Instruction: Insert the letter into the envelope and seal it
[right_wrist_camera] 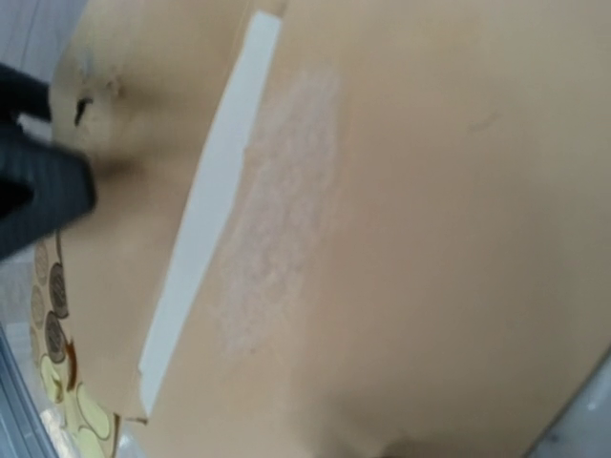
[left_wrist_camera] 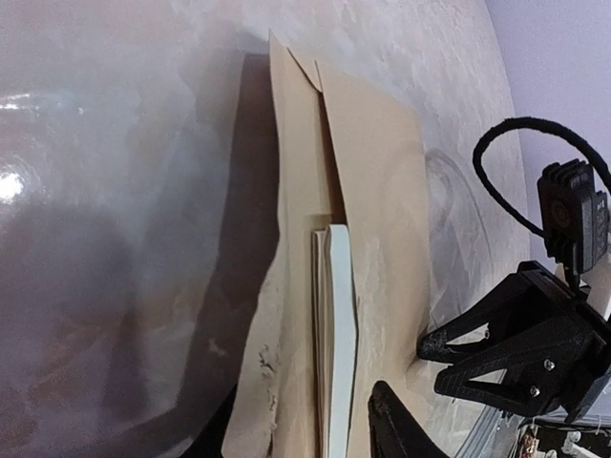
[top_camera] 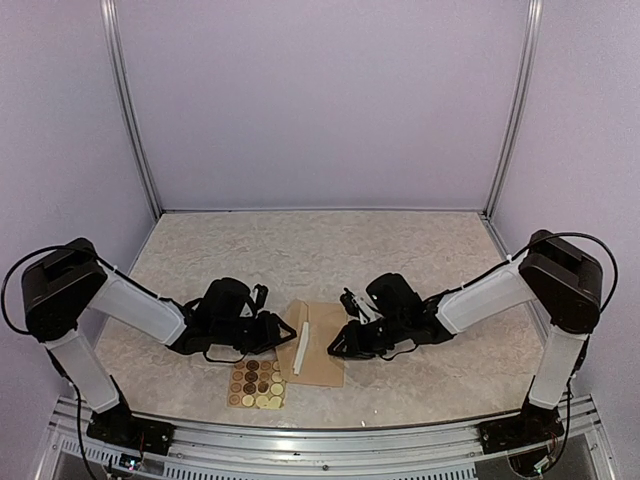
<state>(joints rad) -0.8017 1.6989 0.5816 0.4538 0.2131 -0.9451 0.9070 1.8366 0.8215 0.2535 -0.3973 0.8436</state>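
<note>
top external: on the table [top_camera: 420, 260] one envelope [top_camera: 322, 350] lies between the two arms, long axis 12 to 6, pocket toward 3, open flap toward 9 beside the left gripper [top_camera: 287, 328], probably the nearer one for closing it. one folded letter [top_camera: 302, 347] sits in the mouth, a white strip showing; one sticker sheet [top_camera: 257, 383] lies at 7. the right gripper [top_camera: 338, 348] reaches the 3 o'clock edge; neither gripper's opening or hold can be told.

The tan envelope [left_wrist_camera: 382, 210] lies on the speckled table [left_wrist_camera: 430, 57] with its flap open, and the white edge of the folded letter [left_wrist_camera: 340, 343] sticks out of its mouth. The right gripper [left_wrist_camera: 428, 363] has its black fingertips at the envelope's right edge; whether it pinches the paper is unclear
</note>
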